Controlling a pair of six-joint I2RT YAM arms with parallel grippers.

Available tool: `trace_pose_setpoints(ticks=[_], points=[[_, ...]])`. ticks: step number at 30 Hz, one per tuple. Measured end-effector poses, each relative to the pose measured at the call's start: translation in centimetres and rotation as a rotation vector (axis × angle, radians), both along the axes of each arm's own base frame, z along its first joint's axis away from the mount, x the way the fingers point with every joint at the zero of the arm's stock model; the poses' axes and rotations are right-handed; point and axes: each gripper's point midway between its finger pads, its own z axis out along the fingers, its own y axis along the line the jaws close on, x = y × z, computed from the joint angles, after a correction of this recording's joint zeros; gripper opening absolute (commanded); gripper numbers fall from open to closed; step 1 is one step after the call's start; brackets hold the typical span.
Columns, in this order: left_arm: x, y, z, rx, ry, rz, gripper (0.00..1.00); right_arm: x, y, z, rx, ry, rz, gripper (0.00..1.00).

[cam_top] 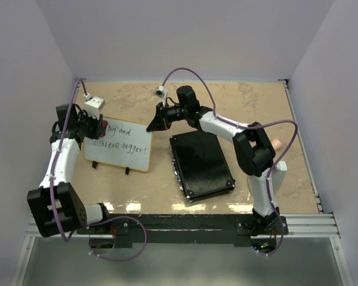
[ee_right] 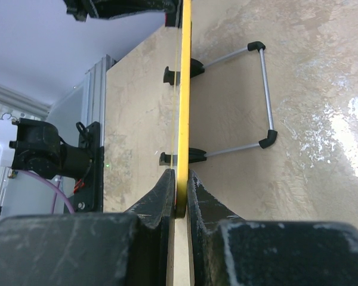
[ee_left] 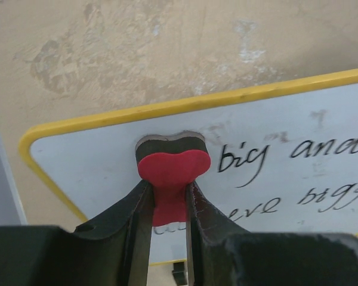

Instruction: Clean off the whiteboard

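The whiteboard [cam_top: 122, 149] stands on the table at the left, with a yellow-tan frame, black feet and black handwriting. My left gripper [cam_top: 98, 127] is shut on a red heart-shaped eraser [ee_left: 173, 168], which presses against the board's upper left face [ee_left: 274, 137], just left of the word "big". My right gripper [cam_top: 154, 124] is shut on the board's upper right edge. The right wrist view shows the yellow edge [ee_right: 185, 89] pinched between the fingers [ee_right: 167, 196]. The board's top left area is blank.
A black ribbed rectangular case [cam_top: 201, 164] lies flat right of the board, under the right arm. The board's wire stand [ee_right: 264, 95] props it from behind. Walls enclose the table at the left, back and right.
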Motion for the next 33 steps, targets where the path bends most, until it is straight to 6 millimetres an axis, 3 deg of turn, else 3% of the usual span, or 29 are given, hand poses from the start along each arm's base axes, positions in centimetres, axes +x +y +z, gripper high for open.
trace_pose_setpoints(ticks=[4,8,10,15,18,23,28,30,33], points=[[0.0,-2.0,0.3,-0.019,-0.005,-0.039,0.00,0.0,0.0,0.0,-0.001,0.002,-0.001,0.00],[-0.1,-1.5,0.4,-0.032,-0.006,-0.022,0.00,0.0,0.0,0.0,-0.002,0.002,0.000,0.00],[-0.1,-0.4,0.3,-0.049,-0.009,0.003,0.00,-0.1,0.1,0.0,-0.001,0.000,0.001,0.00],[-0.2,4.6,-0.6,-0.049,-0.002,0.126,0.00,-0.1,0.1,0.0,0.000,0.000,0.002,0.00],[-0.3,5.1,-0.6,-0.041,-0.012,0.131,0.00,-0.1,0.1,0.0,0.000,-0.001,0.002,0.00],[-0.1,2.4,-0.3,-0.032,-0.044,0.049,0.00,-0.1,0.1,0.0,-0.001,0.001,0.003,0.00],[-0.8,-3.9,0.2,-0.052,-0.075,-0.108,0.00,-0.2,0.1,0.0,-0.008,0.008,0.003,0.00],[-1.2,-5.1,0.0,-0.062,-0.072,-0.139,0.00,-0.2,0.0,0.0,-0.012,0.010,0.001,0.00],[-1.2,-5.3,-0.1,-0.071,-0.071,-0.134,0.00,-0.1,0.0,-0.1,-0.017,0.013,-0.004,0.00]])
